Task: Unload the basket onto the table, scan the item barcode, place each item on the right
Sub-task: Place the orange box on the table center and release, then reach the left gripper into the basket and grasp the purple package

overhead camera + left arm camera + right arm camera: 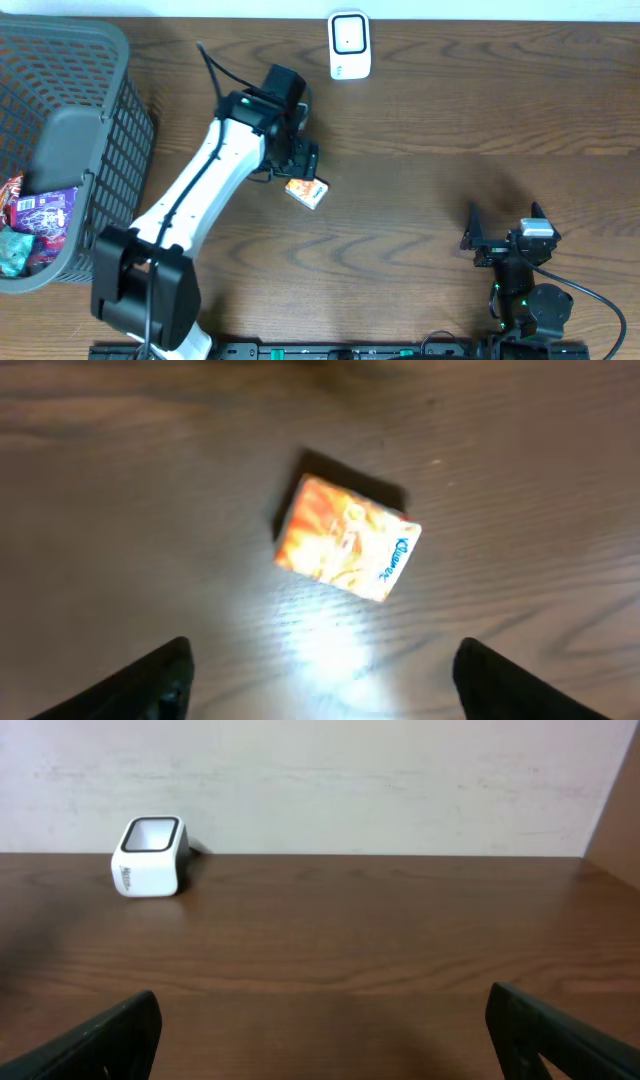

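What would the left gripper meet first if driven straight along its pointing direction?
Probably the orange packet lying on the table, centred ahead of the open left gripper; depth is unclear, so the gripper might straddle it.

Dark wood-grain table [450, 130]; three things rest directly on it. A small orange packet [306, 191] lies flat near the centre, turned at an angle to the grain; a white scanner [350, 45] stands at the far edge, well apart from the packet; a grey mesh basket [135, 125] occupies the left end.
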